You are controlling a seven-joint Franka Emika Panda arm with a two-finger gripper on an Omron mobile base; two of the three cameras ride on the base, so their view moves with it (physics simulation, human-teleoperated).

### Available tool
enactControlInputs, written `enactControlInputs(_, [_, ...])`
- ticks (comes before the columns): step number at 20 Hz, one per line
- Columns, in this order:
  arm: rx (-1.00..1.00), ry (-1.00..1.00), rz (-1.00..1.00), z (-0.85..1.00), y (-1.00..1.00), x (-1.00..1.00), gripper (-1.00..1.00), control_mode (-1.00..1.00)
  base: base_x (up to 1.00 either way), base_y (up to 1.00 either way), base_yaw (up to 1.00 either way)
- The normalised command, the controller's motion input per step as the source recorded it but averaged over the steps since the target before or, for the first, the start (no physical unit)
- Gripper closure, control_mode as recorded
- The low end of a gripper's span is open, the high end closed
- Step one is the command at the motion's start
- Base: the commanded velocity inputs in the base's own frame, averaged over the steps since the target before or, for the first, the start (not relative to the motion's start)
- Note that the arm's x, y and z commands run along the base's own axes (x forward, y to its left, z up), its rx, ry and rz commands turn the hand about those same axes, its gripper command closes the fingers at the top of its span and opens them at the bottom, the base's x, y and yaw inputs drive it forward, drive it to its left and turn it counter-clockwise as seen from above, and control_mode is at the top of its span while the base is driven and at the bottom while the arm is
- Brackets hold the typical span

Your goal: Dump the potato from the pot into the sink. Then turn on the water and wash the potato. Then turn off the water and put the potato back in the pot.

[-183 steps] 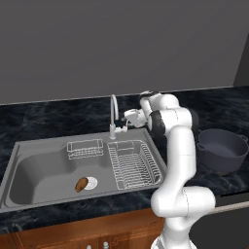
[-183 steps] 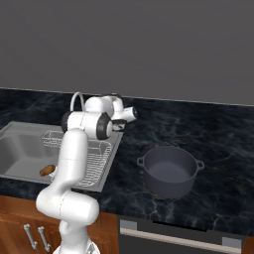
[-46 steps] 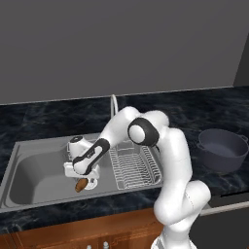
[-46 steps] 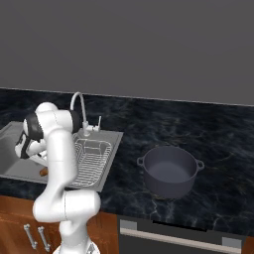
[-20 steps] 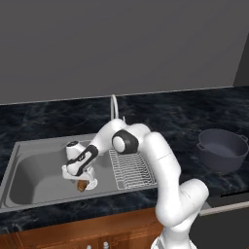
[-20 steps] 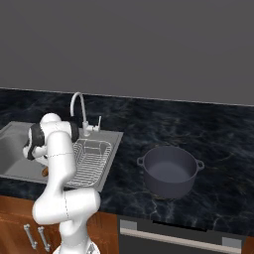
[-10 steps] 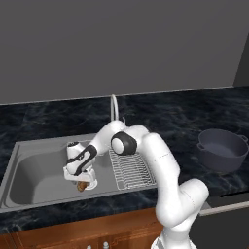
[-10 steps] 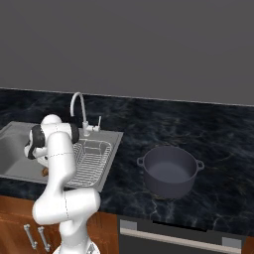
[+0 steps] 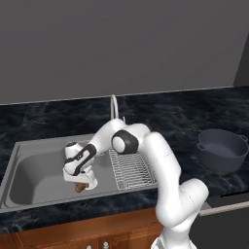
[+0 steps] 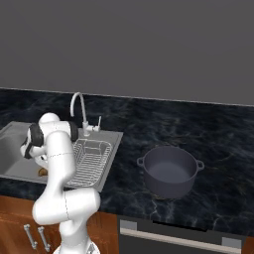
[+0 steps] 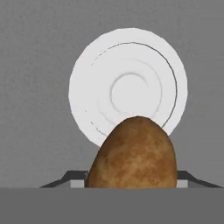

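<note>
The small brown oval potato (image 11: 133, 153) lay on the floor of the rectangular grey steel sink (image 9: 34, 170), overlapping the near edge of its round white drain (image 11: 127, 85). The two-finger gripper (image 9: 80, 183) was down over the potato, a finger on either side; whether it was actually pinching the potato could not be determined. The dark blue-grey round pot (image 10: 170, 170) stood on the black counter (image 10: 208, 144), well apart from the sink.

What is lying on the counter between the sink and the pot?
Nothing lies there: in the right base view, bare dark counter separates the sink from the pot.
</note>
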Motion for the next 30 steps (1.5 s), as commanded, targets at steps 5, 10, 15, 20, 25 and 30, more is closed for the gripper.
enactControlInputs(5, [0.0,-0.28,-0.01,0.97,0.0,-1.0,1.0,-1.0,0.0,0.0,0.0])
enactControlInputs(10, [0.0,-0.2,0.0,1.0,0.0,-0.5,1.0,-1.0,0.0,0.0,0.0])
enactControlInputs(15, [0.0,-0.06,0.0,1.0,-0.07,-0.17,1.0,-1.0,0.0,0.0,0.0])
enactControlInputs(20, [0.02,-0.03,0.0,1.0,-0.09,0.0,1.0,-1.0,0.0,0.0,0.0])
enactControlInputs(25, [0.06,0.0,0.0,1.0,-0.01,0.0,1.0,-1.0,0.0,0.0,0.0])
enactControlInputs(30, [0.05,0.0,-0.01,1.0,-0.03,0.0,1.0,-1.0,0.0,0.0,0.0])
